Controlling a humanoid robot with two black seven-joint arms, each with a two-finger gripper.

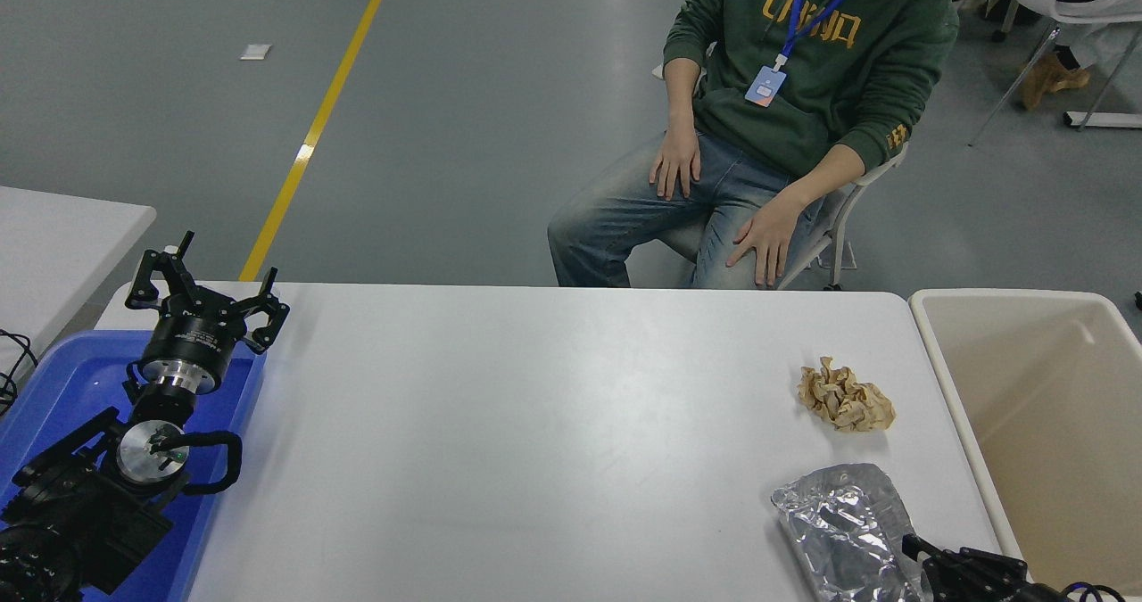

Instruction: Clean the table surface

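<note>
Bench (535, 441), big and white, fills the middle and bottom of the view. Next to it at 3 o'clock stands a beige bin (1053, 424). At 9 o'clock a blue tray (53, 388) lies under the left claw (207, 285), whose fingers are spread wide. A shiny foil bag (843, 531) lies at 5 o'clock. The right claw (968, 571) touches its right edge; I cannot tell if it is pinching. A crumpled brown paper ball (845, 396) sits just beyond the bag.
</note>
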